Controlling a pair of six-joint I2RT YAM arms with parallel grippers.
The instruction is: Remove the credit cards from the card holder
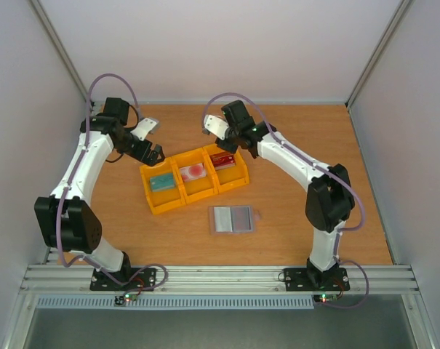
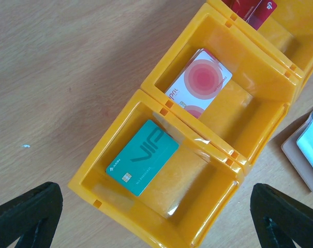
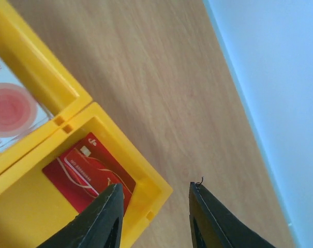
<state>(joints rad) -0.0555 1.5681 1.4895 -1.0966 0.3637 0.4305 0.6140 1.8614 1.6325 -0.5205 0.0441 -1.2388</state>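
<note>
- You have the left gripper point(image 2: 153, 199) with its jaws spread wide and nothing between them; it hangs over the left end of the tray point(image 1: 169, 206).
- Your right gripper point(image 3: 153, 204) shows a narrow gap between its fingers, with nothing held; it sits above the tray's far right corner.
- Teal card point(image 2: 142, 164): lies flat in the left compartment, face up (the word "VIP" is readable in the left wrist view).
- Pink card point(image 2: 197, 82): lies in the middle compartment, face up, with red rings on a whitish ground.
- Red card point(image 3: 89, 173): lies in the right compartment, partly behind a right finger in the wrist view.
- Holder point(image 1: 232, 219): lies opened flat on the table point(image 1: 300, 145), pale inside facing up, between the tray and the arm bases, near the tray but apart from it.
- Neither gripper touches the holder or any card.
- The tray stands aslant on the table, its left end nearer the arm bases.
</note>
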